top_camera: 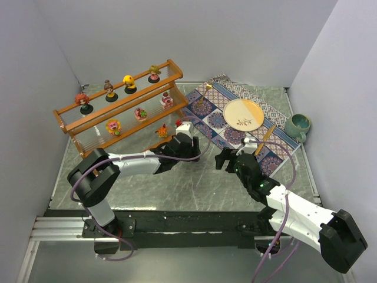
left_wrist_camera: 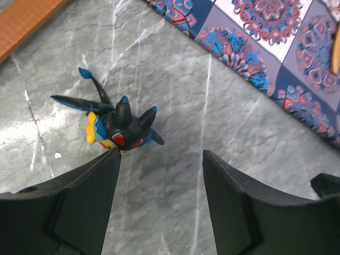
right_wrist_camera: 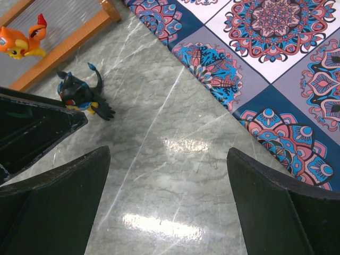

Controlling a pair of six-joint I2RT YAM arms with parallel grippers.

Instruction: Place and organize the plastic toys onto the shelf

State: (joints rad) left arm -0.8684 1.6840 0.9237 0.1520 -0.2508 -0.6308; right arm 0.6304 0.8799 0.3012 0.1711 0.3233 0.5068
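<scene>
Grey marbled tabletop fills the overhead view, walled by plain white panels. At far left stands the long three-tier shelf of orange-brown wooden rails and clear ribbed panels. Four big-headed dolls on round black bases line its top tier. Two pink flowery toys and a pink-and-yellow toy sit on the middle tier, and a small orange toy on the lowest. To the right lies a patterned blue mat bearing a round cream plate, with a teal mug at its right end. The left gripper reaches near the shelf's right end. The right gripper hovers at the mat's near edge.

From the left wrist, the black spiky toy with blue tips lies on the marble, off the shelf. It is at the tip of one finger and outside the gap. The jaws stand apart with nothing between them.

From the right wrist, the right gripper's jaws spread wide over bare marble, holding nothing. The black spiky toy lies to the far left, just beside the left gripper's finger and near the shelf's lowest rail.
</scene>
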